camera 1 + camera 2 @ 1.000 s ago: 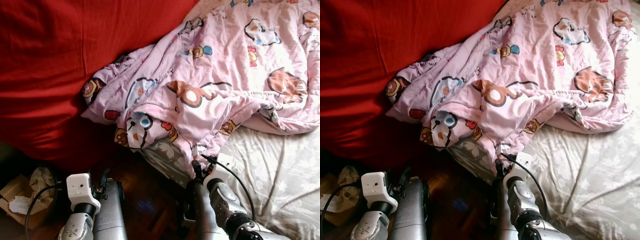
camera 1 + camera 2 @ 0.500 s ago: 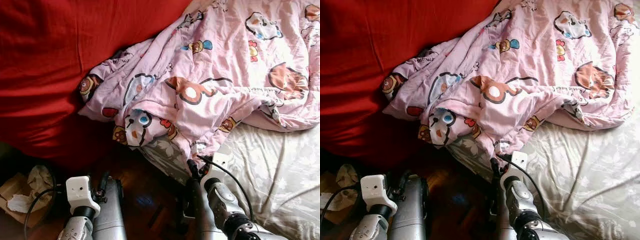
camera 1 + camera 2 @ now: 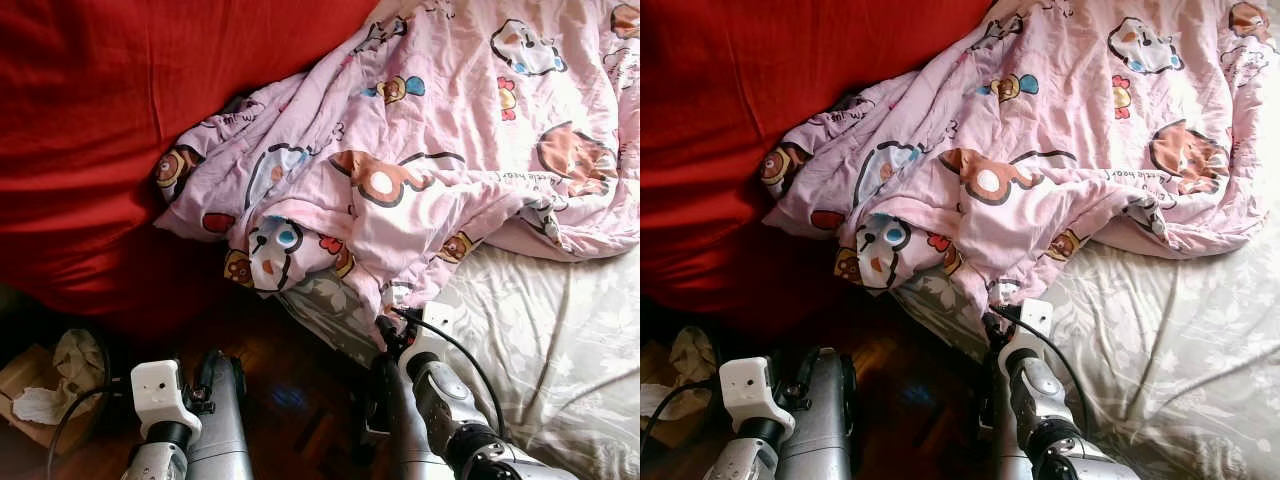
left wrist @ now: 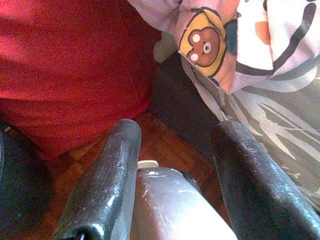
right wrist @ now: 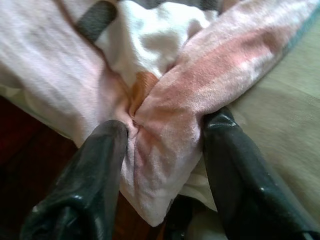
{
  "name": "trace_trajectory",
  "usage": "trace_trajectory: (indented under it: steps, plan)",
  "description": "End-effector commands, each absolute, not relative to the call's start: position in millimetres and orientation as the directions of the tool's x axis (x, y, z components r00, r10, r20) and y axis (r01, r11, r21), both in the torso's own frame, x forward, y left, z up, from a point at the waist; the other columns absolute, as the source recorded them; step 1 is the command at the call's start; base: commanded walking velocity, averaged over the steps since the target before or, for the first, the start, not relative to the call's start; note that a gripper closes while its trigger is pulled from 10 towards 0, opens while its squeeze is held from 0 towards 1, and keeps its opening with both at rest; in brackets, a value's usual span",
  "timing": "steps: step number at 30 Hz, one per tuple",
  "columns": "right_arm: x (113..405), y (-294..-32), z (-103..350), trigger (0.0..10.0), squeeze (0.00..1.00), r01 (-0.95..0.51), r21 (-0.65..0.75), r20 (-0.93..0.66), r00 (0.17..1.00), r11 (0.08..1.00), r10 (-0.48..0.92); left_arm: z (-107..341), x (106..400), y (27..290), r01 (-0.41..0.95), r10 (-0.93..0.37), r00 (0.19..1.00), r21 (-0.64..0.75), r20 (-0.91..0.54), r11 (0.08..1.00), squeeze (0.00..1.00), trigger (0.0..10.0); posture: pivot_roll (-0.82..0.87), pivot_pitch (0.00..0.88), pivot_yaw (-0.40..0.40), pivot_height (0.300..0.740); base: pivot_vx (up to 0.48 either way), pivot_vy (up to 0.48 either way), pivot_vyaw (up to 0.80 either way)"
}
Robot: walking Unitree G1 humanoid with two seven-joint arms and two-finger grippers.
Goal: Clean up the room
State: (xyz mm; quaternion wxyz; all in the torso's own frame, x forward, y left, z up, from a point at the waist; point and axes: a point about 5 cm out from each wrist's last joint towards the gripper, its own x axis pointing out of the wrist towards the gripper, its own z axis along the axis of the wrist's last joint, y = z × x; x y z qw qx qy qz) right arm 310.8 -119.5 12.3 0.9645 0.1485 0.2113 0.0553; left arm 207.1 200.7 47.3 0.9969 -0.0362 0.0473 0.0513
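1. My right gripper (image 5: 160,165) was at the hanging edge of the pink blanket (image 3: 430,150), near the corner of the bed.
2. Its two black fingers (image 5: 85,185) stood on both sides of a bunched fold of the blanket, and the cloth filled the gap between them, but the gripper was still open around this fold.
3. The fold was pink with a white and orange patch, and it hung just over the edge of the mattress.
4. My left gripper (image 4: 175,175) was low over the dark wooden floor (image 3: 290,400), beside the bed, with its fingers spread apart and nothing between them.
5. In front of the left gripper I saw the corner of the blanket with a brown bear picture (image 4: 202,42), but the gripper did not touch it.
6. The blanket lay crumpled across the bed, with cartoon animals printed on it, and one side of it rested against the red cloth (image 3: 120,130).
7. Under the blanket was the pale bedsheet (image 3: 560,340) with a leaf pattern, wrinkled.
8. On the floor at my left side there was a cardboard box (image 3: 25,375) with crumpled paper or cloth (image 3: 75,355) on it.
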Motion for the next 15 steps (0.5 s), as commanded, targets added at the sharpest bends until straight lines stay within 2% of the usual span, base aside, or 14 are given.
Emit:
trace_trajectory:
  steps: [1,15]
  plan:
    - [301.9,-118.9,2.4,0.0,0.0,-0.039,0.308,-0.429,0.886,0.95,0.175,41.2,199.8,197.5,-0.103,0.094,0.986,-0.062,-0.136,0.993,0.0,10.0,0.21,0.447,-0.099,0.586,0.0,0.0,0.0]
    - [301.6,-117.0,2.3,0.0,0.0,-0.032,0.318,-0.428,0.887,0.948,0.174,40.2,199.5,196.2,-0.107,0.097,0.985,-0.066,-0.142,0.992,0.0,10.0,0.21,0.443,-0.102,0.586,0.0,0.0,0.0]
